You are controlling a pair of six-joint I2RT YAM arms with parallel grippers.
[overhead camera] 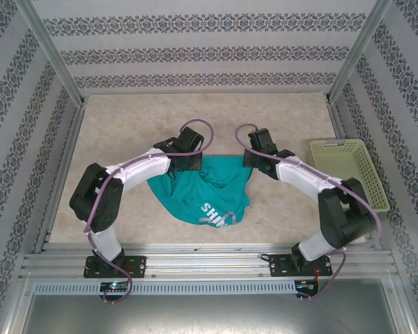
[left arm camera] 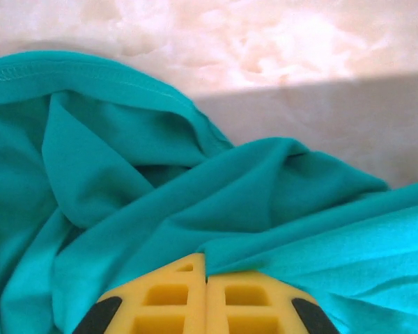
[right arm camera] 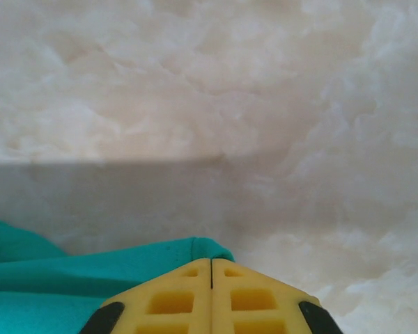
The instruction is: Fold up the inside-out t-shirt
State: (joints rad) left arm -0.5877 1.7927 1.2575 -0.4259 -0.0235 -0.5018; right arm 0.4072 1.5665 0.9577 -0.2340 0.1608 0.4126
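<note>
The inside-out t-shirt (overhead camera: 207, 189) is a teal bunch on the table between the two arms, with white lettering showing near its front edge. My left gripper (overhead camera: 188, 164) is at the shirt's upper left. In the left wrist view its yellow fingers (left arm camera: 207, 270) are pressed together with a fold of the t-shirt (left arm camera: 160, 195) coming out from between the tips. My right gripper (overhead camera: 255, 161) is at the upper right. Its jaws (right arm camera: 211, 261) are shut on a rolled edge of the t-shirt (right arm camera: 70, 278), just above the table.
A pale yellow-green basket (overhead camera: 366, 163) stands at the right edge of the table, beside the right arm. Bare beige tabletop (overhead camera: 125, 125) stretches behind and to the left of the shirt. Patterned walls and metal posts close in the table on three sides.
</note>
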